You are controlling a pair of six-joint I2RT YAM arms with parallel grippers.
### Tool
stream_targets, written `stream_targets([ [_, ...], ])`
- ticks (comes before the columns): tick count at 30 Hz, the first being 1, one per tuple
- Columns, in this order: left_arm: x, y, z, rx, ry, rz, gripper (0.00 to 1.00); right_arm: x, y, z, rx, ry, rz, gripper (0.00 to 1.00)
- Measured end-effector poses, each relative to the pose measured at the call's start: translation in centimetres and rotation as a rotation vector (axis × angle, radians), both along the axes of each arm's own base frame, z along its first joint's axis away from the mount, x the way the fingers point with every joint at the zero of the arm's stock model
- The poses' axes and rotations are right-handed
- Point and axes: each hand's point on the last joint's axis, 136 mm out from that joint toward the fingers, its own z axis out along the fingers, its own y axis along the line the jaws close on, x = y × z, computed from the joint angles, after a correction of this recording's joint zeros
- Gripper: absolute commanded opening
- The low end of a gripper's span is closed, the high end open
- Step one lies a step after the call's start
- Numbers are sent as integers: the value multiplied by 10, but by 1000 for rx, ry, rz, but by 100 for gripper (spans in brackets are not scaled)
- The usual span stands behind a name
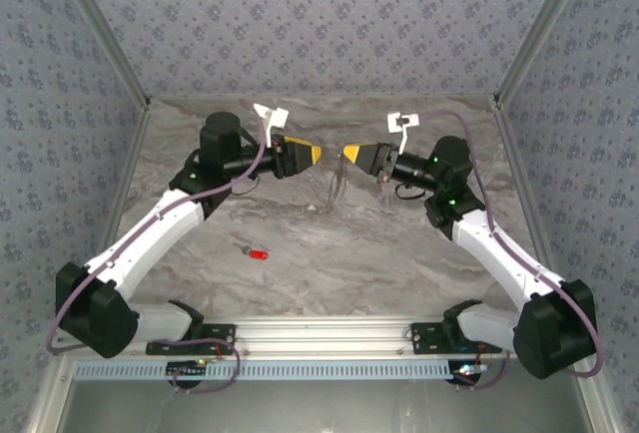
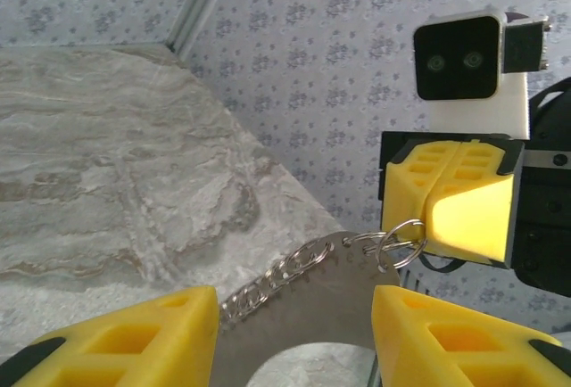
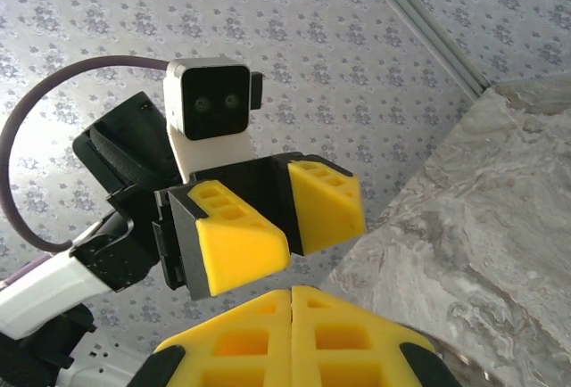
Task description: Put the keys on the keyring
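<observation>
Left claw [image 2: 294,316] half open, just beside the keyring [image 2: 268,280] dangling from the pressed-together right claw [image 2: 433,204]; red-headed key [image 1: 258,253] lies on the table [image 1: 399,253], well apart.

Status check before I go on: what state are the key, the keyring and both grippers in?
Key: lying loose on the table, not on the ring.
Keyring: held up by its small ring, chain dangling.
Right gripper: jaws shut on the keyring.
Left gripper: jaws open, holding nothing.
</observation>
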Motion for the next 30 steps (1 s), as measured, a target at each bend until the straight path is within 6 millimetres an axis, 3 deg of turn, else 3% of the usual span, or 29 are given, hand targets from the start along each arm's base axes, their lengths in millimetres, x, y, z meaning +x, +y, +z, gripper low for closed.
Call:
stream_targets([
  [10,-18,-24,5,-30,-23,-104,48,-4,2,15,68,0,38,0],
  [30,-9,-30,23,-111,-65,-99,50,-5,2,20,114,6,62,0],
])
